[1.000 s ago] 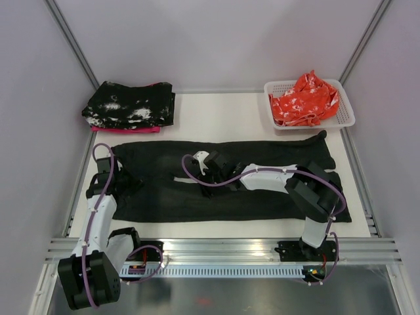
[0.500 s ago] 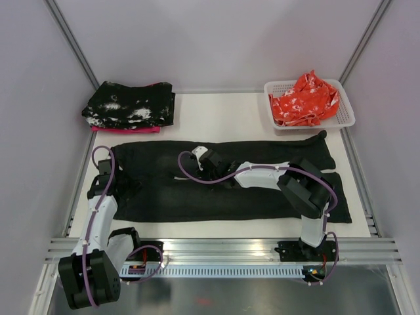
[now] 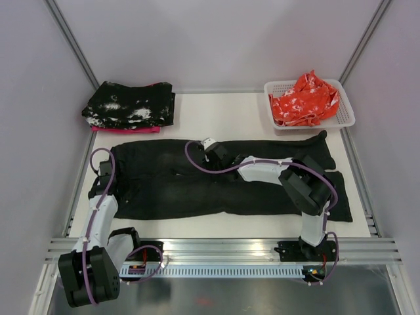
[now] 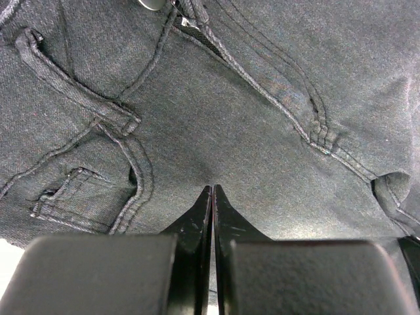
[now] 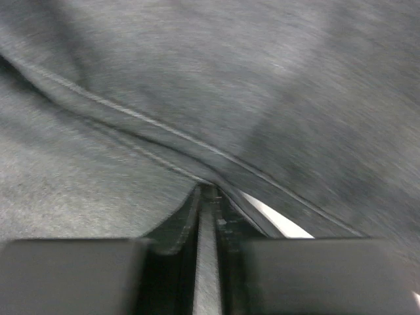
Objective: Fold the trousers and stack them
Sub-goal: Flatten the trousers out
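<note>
The black trousers (image 3: pixel 262 190) lie flat across the table, waist at the left and legs running right. My left gripper (image 3: pixel 105 172) rests on the waist end. In the left wrist view its jaws (image 4: pixel 212 190) are shut, tips against the cloth (image 4: pixel 230 118) below a pocket and belt loop, with no fold showing between them. My right gripper (image 3: pixel 211 149) is at the inner edges of the legs near the crotch. In the right wrist view it (image 5: pixel 209 191) is nearly shut on a strip of trouser cloth (image 5: pixel 131 98), which pulls into a taut seam ridge.
A folded stack of white-speckled black cloth (image 3: pixel 130 105) over pink cloth sits at the back left. A white basket (image 3: pixel 344 119) holding orange-red printed cloth (image 3: pixel 305 98) stands at the back right. Walls close both sides; a metal rail (image 3: pixel 223 248) runs along the front.
My right gripper has moved toward the back and slightly right, drawing the lower leg with it; the pale gap between the legs has closed. The left gripper has stayed on the waist.
</note>
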Controlling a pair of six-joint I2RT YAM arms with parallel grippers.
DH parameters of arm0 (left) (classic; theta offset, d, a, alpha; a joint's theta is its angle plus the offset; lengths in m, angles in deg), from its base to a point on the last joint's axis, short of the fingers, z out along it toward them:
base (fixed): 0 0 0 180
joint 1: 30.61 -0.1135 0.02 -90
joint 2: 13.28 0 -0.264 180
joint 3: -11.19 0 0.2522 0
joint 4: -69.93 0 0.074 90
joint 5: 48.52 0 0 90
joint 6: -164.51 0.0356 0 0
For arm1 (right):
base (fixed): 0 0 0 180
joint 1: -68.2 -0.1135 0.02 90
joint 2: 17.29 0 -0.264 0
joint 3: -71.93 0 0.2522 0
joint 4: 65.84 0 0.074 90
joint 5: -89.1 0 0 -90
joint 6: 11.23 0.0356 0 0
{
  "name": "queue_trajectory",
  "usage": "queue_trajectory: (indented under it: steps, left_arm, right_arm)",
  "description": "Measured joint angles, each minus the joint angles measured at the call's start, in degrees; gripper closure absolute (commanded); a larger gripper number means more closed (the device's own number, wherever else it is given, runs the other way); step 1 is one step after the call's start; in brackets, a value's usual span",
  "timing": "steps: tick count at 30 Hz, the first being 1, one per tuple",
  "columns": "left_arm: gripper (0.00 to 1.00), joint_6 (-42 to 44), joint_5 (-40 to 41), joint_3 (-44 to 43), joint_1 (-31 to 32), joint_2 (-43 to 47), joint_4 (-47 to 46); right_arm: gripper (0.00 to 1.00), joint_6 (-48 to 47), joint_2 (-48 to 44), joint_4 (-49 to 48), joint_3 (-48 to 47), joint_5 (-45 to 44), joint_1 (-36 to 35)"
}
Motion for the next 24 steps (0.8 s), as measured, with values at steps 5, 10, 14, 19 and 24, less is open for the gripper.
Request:
queue_trajectory:
  steps: [5,10,14,19,24]
  left_arm:
    - [0.89,0.55,-1.64,-1.44,0.0,-0.02,0.33]
    - [0.81,3.41,-5.03,-8.85,0.02,0.04,-0.92]
    - [0.8,5.2,-5.6,-12.55,0.17,-0.98,-4.09]
    - [0.88,6.23,-5.68,-13.03,3.56,-5.99,-7.8]
    - [0.94,6.78,-3.15,-15.5,11.61,-13.27,-8.96]
  right_arm:
    - [0.41,5.07,-2.19,9.27,-4.83,-3.65,1.57]
    - [0.5,8.5,-10.67,16.87,-9.73,-9.22,6.73]
    - [0.79,12.2,-21.94,16.92,-3.91,-15.1,16.85]
    - [0.98,16.72,-23.87,16.39,5.03,-19.5,33.29]
    - [1.0,18.43,-14.97,16.79,8.13,-20.94,38.27]
